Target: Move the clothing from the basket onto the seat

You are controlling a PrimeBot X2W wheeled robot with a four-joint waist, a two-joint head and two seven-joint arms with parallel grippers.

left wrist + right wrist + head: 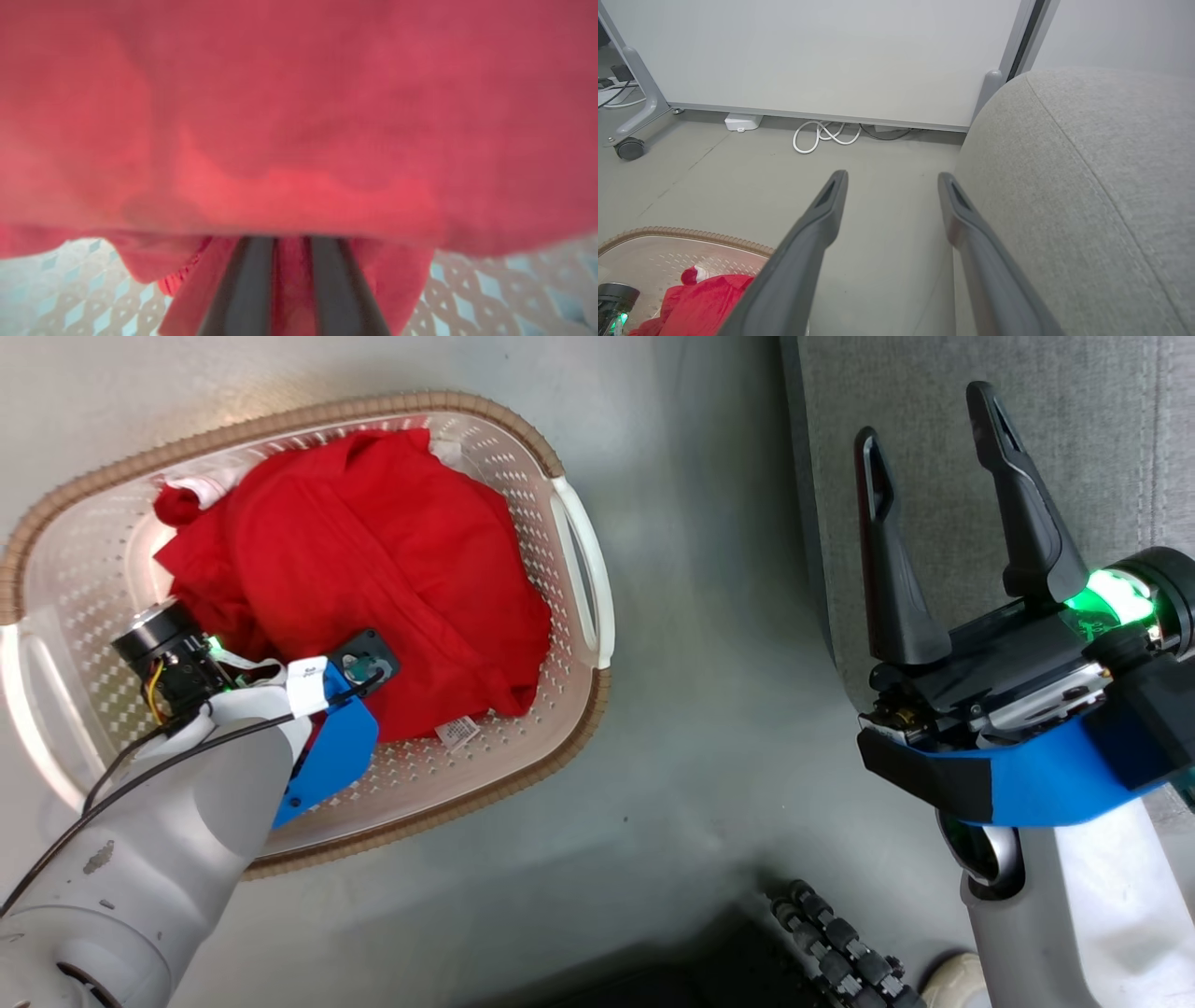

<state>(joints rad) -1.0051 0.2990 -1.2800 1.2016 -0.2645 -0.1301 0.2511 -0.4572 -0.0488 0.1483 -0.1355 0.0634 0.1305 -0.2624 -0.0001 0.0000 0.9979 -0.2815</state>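
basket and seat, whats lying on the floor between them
Nothing; in the head view the stretch between the basket and the seat is bare grey floor.

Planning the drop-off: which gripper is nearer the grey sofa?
Right. The right gripper is open by the rounded edge of the sofa; the left gripper is across the floor, down in the basket, closed on the red clothing.

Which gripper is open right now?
The right gripper, fingers spread wide beside the grey sofa; the left gripper pinches the red garment in the basket.
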